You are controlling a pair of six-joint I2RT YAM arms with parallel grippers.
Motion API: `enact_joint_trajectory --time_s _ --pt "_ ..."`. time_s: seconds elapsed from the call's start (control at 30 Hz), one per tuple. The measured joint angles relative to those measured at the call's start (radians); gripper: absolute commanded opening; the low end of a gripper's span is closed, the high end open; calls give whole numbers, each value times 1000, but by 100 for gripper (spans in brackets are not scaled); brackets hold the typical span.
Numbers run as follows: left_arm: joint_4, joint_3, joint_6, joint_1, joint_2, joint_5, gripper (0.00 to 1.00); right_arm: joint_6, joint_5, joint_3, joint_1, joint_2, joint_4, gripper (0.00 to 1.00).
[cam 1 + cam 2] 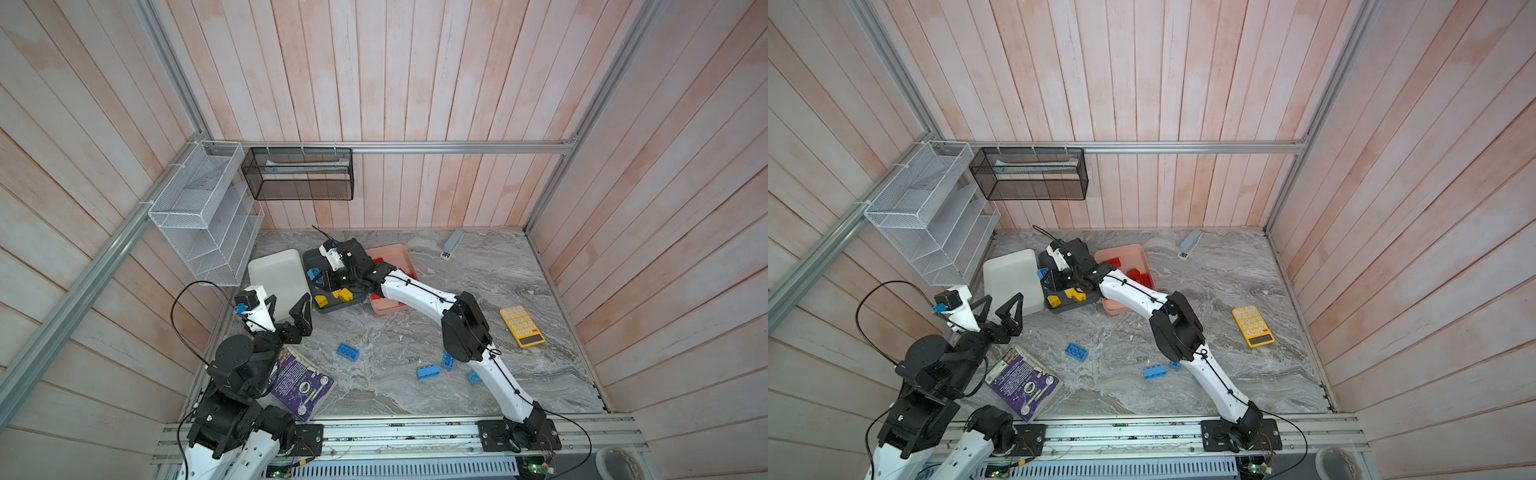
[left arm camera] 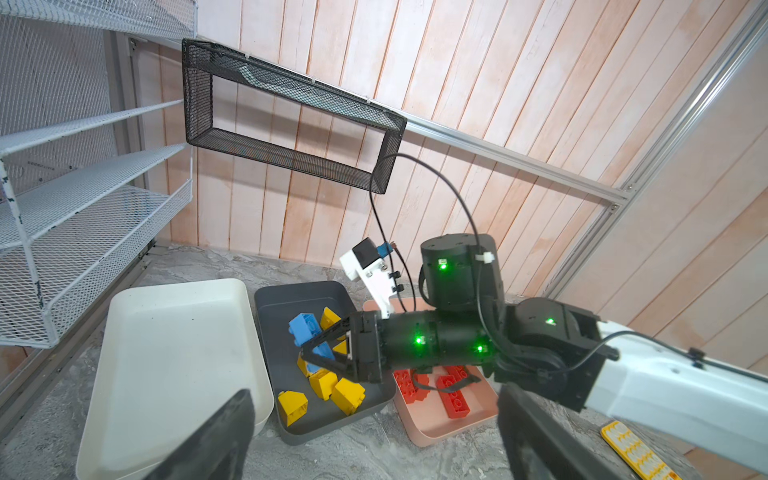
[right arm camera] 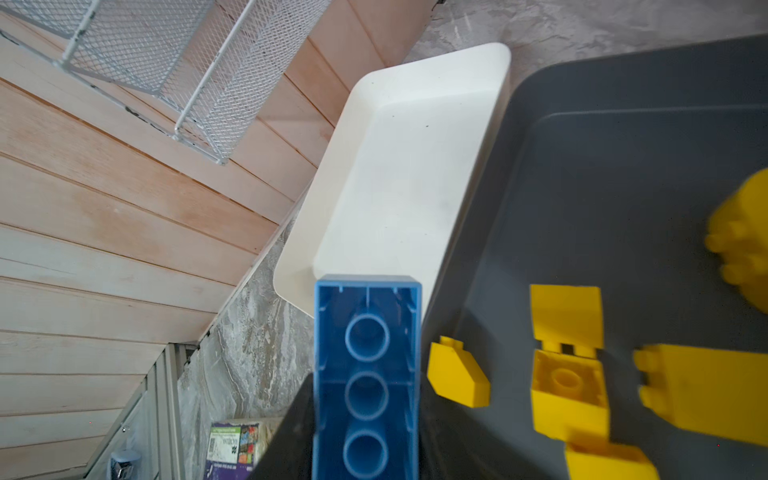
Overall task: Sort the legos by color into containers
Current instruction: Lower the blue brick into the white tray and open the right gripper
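Note:
My right gripper (image 1: 328,280) reaches over the dark grey tray (image 1: 328,309) and is shut on a long blue brick (image 3: 368,374), which it holds hollow side up near the tray's edge next to the white tray (image 1: 276,270). Several yellow bricks (image 2: 322,384) lie in the grey tray. Nothing lies in the white tray. Red bricks (image 2: 455,401) lie in the salmon pink tray (image 1: 395,251). Several blue bricks (image 1: 348,351) lie loose on the marble table. My left gripper (image 1: 289,298) hovers open and empty at the front of the white tray.
A purple book (image 1: 301,384) lies under the left arm. A yellow calculator (image 1: 522,326) lies at the right, and a grey stapler-like object (image 1: 452,243) at the back. A white wire rack (image 1: 203,216) and a black mesh basket (image 1: 299,174) hang on the walls.

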Motion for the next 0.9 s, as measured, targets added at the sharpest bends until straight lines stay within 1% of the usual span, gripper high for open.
enact_joint_trajectory --time_s 0.33,0.57,0.7,0.83,0.9 --pt "0 -1 0 0 0 0 93 118 -9 124 24 154 154 31" --pt "0 -1 0 0 0 0 93 198 51 225 50 246 224 32" --pt "0 -1 0 0 0 0 93 233 86 235 74 268 244 35" --pt "0 -1 0 0 0 0 93 256 100 235 86 275 259 48" --pt "0 -1 0 0 1 0 93 261 106 235 86 275 264 58"
